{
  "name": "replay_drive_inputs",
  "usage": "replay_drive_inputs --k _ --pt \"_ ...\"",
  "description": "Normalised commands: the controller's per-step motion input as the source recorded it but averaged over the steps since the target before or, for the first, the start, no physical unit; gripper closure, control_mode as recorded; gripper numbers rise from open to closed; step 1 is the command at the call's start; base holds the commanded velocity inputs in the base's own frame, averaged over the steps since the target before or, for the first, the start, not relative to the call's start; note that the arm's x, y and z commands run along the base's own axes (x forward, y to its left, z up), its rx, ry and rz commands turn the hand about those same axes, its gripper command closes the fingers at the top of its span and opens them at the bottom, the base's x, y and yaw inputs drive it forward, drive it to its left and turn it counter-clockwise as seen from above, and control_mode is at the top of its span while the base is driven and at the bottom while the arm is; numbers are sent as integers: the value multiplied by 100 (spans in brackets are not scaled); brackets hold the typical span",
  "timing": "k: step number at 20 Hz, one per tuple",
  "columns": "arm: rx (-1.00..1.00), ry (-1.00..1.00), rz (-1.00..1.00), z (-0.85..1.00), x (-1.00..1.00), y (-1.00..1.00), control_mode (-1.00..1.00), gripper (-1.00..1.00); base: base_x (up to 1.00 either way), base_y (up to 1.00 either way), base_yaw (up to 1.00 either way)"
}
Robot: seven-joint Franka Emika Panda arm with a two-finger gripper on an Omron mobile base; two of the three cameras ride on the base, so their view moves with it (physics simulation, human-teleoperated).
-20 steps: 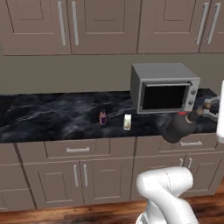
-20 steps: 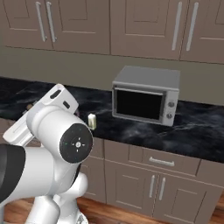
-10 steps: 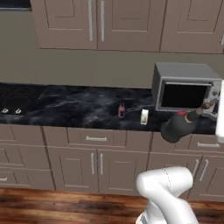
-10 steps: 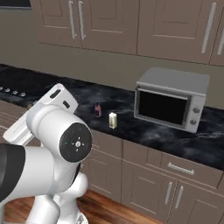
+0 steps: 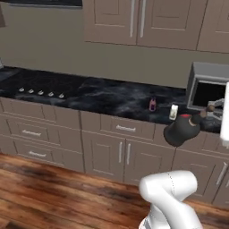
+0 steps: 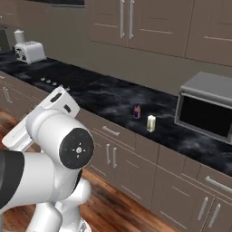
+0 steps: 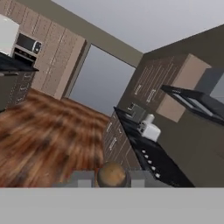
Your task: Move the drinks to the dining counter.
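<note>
I can read no text anywhere. The bottle (image 5: 152, 104) and the carton (image 5: 173, 112) on the black worktop (image 5: 89, 94) are too small and blurred to show any label, and the toaster oven (image 6: 208, 112) carries no legible markings.

bottle (image 5: 152, 104) and carton (image 5: 173, 112) apart; toaster oven (image 5: 209, 90) rightward
</note>
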Motion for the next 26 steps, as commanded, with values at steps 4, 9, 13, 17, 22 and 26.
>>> replay_drive_inputs --k 4,9,13,17,22,26 --pt "0 0 0 0 0 0 100 100 -27 38 38" --pt "0 0 0 0 0 0 100 100 -19 36 37" --pt "0 0 0 0 0 0 100 100 -1 34 37" --pt "0 0 0 0 0 0 100 100 1 33 39" --pt "0 0 0 0 0 0 100 100 13 29 39" --pt "0 0 0 0 0 0 100 100 18 28 38"
